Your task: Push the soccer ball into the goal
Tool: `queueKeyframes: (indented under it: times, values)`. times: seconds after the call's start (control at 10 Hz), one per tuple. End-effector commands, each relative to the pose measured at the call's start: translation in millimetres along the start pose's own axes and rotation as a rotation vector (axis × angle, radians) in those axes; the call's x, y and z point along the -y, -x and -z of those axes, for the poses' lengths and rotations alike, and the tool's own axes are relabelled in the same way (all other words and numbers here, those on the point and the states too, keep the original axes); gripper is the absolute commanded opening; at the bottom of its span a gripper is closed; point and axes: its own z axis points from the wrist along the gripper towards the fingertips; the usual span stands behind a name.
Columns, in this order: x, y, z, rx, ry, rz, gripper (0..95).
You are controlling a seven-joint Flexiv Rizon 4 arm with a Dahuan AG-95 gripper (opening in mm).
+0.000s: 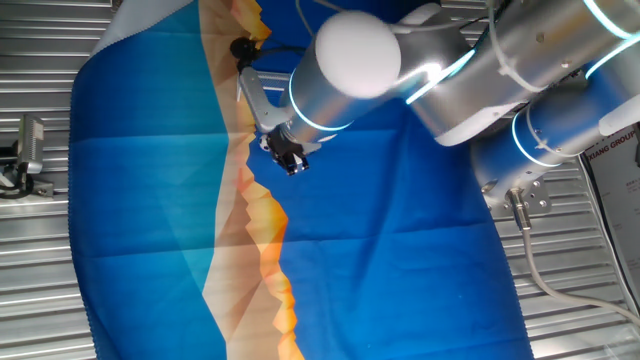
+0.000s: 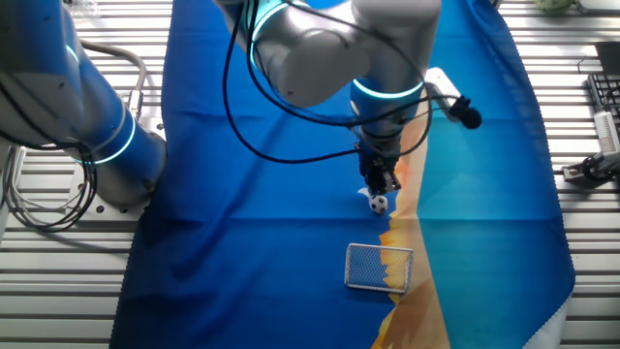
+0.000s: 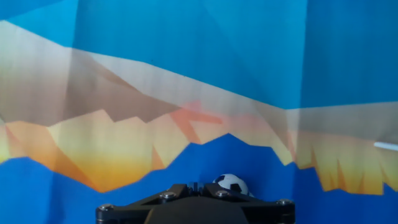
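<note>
The soccer ball [image 2: 378, 203], tiny and white with black patches, rests on the blue cloth just below my gripper [image 2: 381, 180]. In the hand view the soccer ball [image 3: 231, 183] lies directly in front of my gripper [image 3: 194, 186], slightly to its right, and looks to be touching it. The jaws are shut together with nothing between them. The goal [image 2: 380, 267], a small pale frame with mesh, stands on the cloth a short way past the ball. In one fixed view my gripper [image 1: 290, 160] points down at the cloth; the ball and goal are hidden there.
A blue cloth [image 2: 252, 213] with an orange and tan mountain print covers the slatted metal table [image 2: 68, 291]. The arm's base [image 2: 107, 145] stands at the left. A metal clamp [image 1: 28, 150] and a black device [image 2: 593, 167] lie off the cloth's edges.
</note>
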Motion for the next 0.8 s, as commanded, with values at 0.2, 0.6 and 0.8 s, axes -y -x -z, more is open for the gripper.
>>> queueKeyframes:
  times: [0.2, 0.6, 0.8]
  values:
    - [-0.5, 2.2, 0.4, 0.027, 0.146, -0.102, 0.0]
    - [0.0, 1.9, 0.9, 0.036, 0.185, -0.130, 0.0]
    - [1.8, 5.0, 1.8, 0.041, 0.199, -0.134, 0.0]
